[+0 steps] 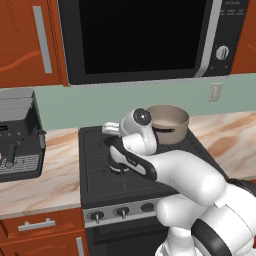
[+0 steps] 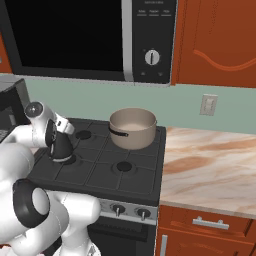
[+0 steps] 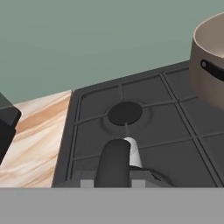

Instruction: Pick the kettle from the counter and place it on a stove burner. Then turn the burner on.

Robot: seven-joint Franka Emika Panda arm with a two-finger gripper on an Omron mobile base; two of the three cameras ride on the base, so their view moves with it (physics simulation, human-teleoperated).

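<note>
Tagger: Small dark grey cone-shaped kettle (image 3: 113, 165) is right up against the hand camera, its narrow dark top rising between the finger tips. Two-finger gripper (image 2: 55, 136) is closed on it, clamped high up near the thin black loop handle.

Checker: Why grab it so high?

Tagger: My read is that the sloped cone sides would slip, and the top is narrow enough for the jaws. A top grip also keeps it upright.

Checker: Where is the kettle now?

Tagger: It's off the beige-pink marble-look counter (image 1: 45, 186) and over the front-left section of the dark grey stove grates (image 2: 100, 172). Base looks down on the grate or just above; can't tell if it touches. The cap under it is hidden. A round black burner cap (image 3: 125, 113) lies just beyond it, at the rear left.

Checker: Anything crowding it?

Tagger: Wide tan metal saucepan (image 2: 132, 129) with a black side handle sits on the rear right, well apart. Probably why the left side was chosen.

Checker: Textures?

Tagger: Kettle is matte and smooth. Grates are matte, thin raised bars forming squares. Saucepan has a satin finish, straight walls, pale inside. Counter is glossy with orange-brown veins.

Checker: Burner on?

Tagger: Not judged so; the small round silver-and-black stove knobs (image 1: 121, 212) on the front panel are far from the hand. Placing looks about done, then release and the knob remain.
</note>
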